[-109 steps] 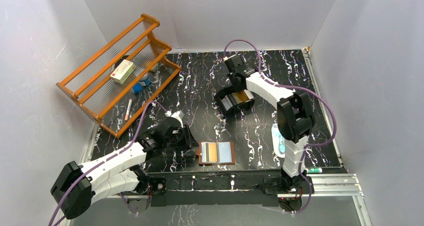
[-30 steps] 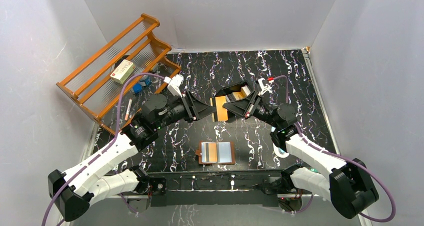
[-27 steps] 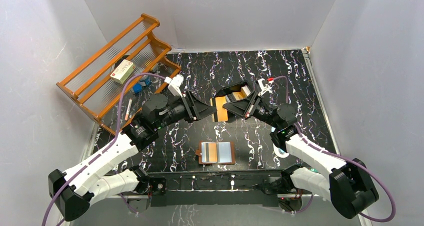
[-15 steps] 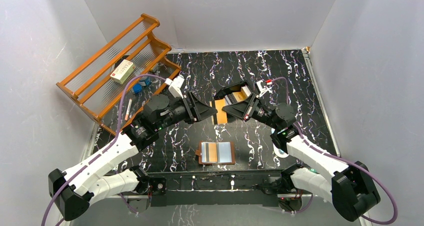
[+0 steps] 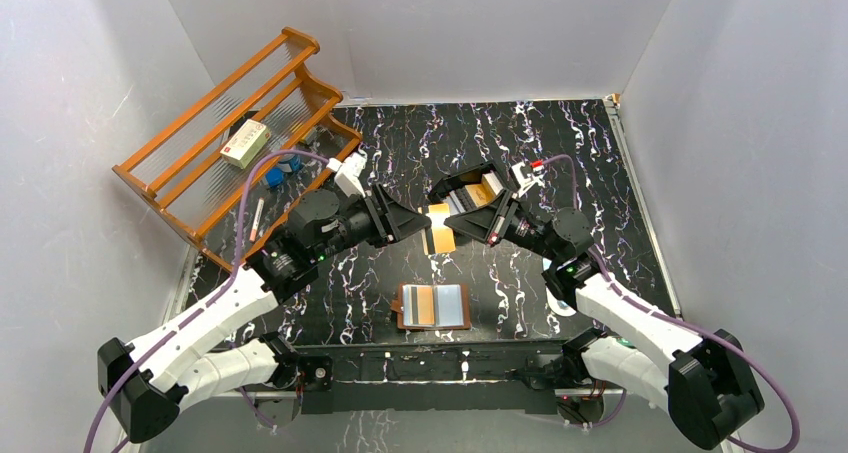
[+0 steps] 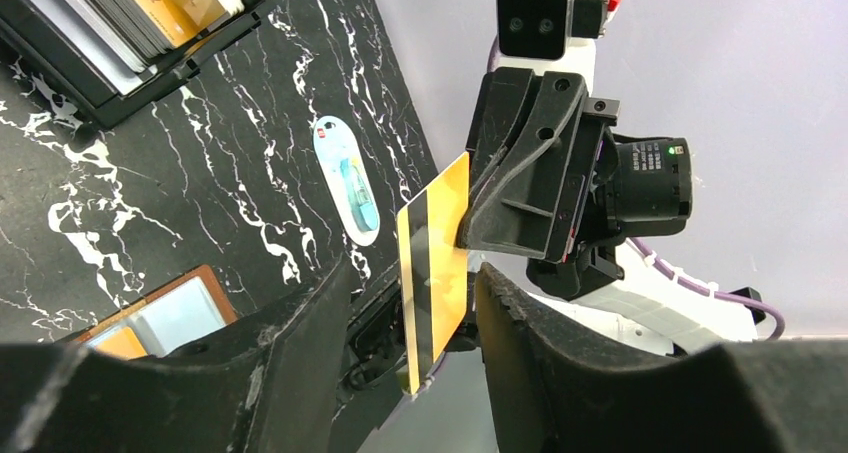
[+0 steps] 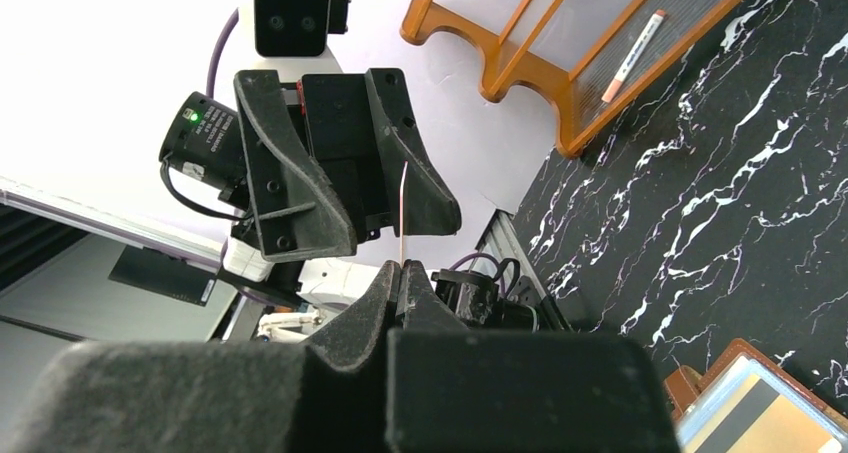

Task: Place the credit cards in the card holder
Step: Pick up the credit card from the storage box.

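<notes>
An orange-gold credit card (image 5: 438, 229) with a black stripe hangs in mid-air over the table's middle. My right gripper (image 5: 468, 224) is shut on its edge (image 7: 402, 213). My left gripper (image 5: 410, 222) faces it, open. Its jaws stand on either side of the card (image 6: 436, 263) with a gap on both sides. The brown card holder (image 5: 436, 306) lies open near the front edge, an orange card and a grey one showing in its sleeves. More credit cards (image 5: 484, 188) stand in a black tray (image 5: 440, 185) behind the grippers.
A wooden rack (image 5: 235, 133) leans at the back left with a small box (image 5: 245, 142) and a pen (image 5: 257, 218) on it. A white-and-blue packet (image 6: 345, 178) lies on the marble table to the right. Grey walls close in three sides.
My right gripper came from the tray carrying the orange card and my left gripper rose from beside the card holder. In the last second both drifted slightly nearer with the card between them.
</notes>
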You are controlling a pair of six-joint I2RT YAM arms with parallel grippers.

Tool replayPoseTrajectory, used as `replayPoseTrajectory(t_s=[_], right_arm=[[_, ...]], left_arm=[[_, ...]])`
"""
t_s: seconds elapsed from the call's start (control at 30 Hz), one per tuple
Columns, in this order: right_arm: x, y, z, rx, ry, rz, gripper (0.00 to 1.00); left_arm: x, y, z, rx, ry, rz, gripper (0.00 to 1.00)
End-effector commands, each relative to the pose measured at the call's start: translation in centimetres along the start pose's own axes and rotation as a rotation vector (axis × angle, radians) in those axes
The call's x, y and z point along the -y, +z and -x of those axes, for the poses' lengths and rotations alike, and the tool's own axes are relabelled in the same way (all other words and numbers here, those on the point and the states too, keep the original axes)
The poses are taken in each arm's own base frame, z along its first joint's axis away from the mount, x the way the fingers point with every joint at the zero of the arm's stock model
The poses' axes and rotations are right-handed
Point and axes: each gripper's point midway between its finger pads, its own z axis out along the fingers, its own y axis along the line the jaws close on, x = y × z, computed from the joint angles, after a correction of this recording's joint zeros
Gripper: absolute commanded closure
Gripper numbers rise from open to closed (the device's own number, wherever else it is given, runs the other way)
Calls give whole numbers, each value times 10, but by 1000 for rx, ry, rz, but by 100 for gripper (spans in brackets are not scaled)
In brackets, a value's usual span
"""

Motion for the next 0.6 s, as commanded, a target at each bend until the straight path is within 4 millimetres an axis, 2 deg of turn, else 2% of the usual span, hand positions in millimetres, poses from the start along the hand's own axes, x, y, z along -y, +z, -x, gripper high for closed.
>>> replayPoseTrajectory(t_s=[0.0,0.07,0.13,0.17,0.23,0.33,0.47,0.57], right_arm=[[-38,4,5,-4,-47,126,100],[-36,4,2,-20,-45,123,99],[-32,4,2,-22,-39,108,96],[-29,4,1,-23,-35,97,94],[-18,4,-1,-31,-27,55,87],[1,3,-6,-44,-24,-32,68],[45,-9,-11,-54,-27,-270,49],[83,-27,-20,-85,-29,-464,46]], left_arm=[[18,-2,4,19,6,-95,57],[22,0,2,4,6,-119,69],[28,1,1,-7,9,-148,91],[30,1,0,-12,8,-157,98],[31,0,-1,-19,6,-162,100],[22,1,-5,-34,4,-128,100],[-22,2,-19,-79,-11,79,100],[-49,3,-37,-148,-26,171,100]])
